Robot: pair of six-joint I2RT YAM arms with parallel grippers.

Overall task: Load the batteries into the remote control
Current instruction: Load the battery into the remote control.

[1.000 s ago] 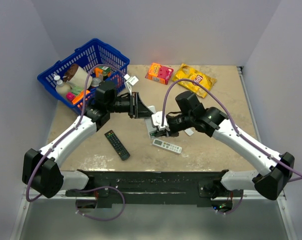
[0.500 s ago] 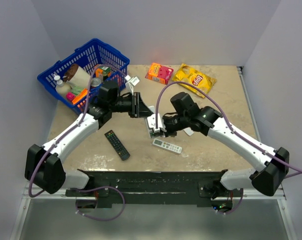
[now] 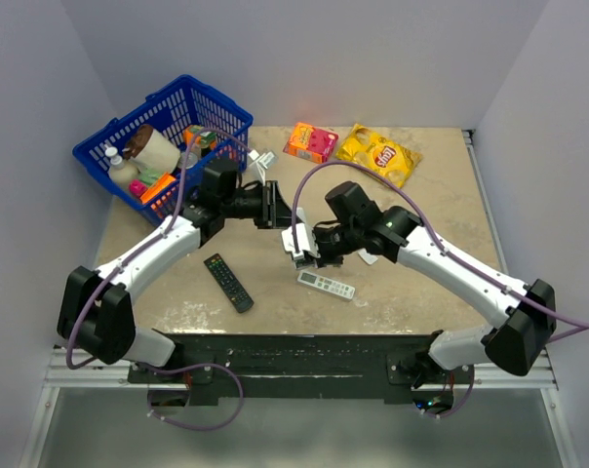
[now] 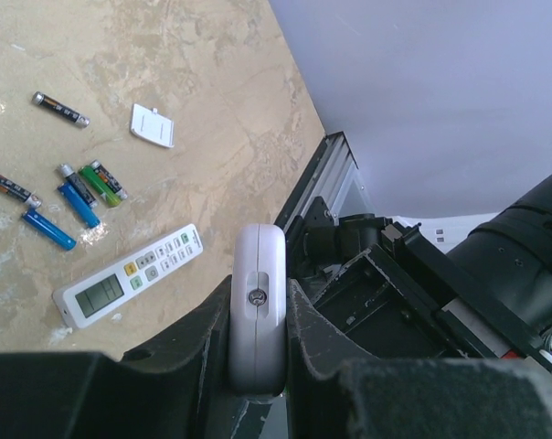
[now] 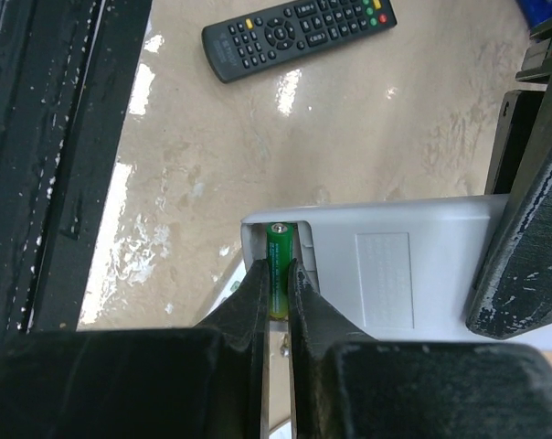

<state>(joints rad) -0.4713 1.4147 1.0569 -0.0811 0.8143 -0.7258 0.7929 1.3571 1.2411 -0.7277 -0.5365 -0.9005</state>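
Left tool point(image 4: 258, 311) clamped on white remote point(image 5: 386, 265), right tool point(image 5: 277, 283) pinching green battery point(image 5: 278, 247) at remote's open compartment, spare batteries point(image 4: 75, 197) on table point(image 4: 212, 73).

On the table point(image 3: 431, 195), batteries point(image 4: 78, 203) lie beside the slim remote point(image 4: 130, 274), the basket point(image 3: 221, 115) far left.

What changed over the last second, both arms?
Right arm swung left, carrying the green battery in its jaws up to the open bay of the remote control. Left arm edged right, remote clamped throughout. Nothing grabbed or released. Black remote, slim white remote, basket unmoved.
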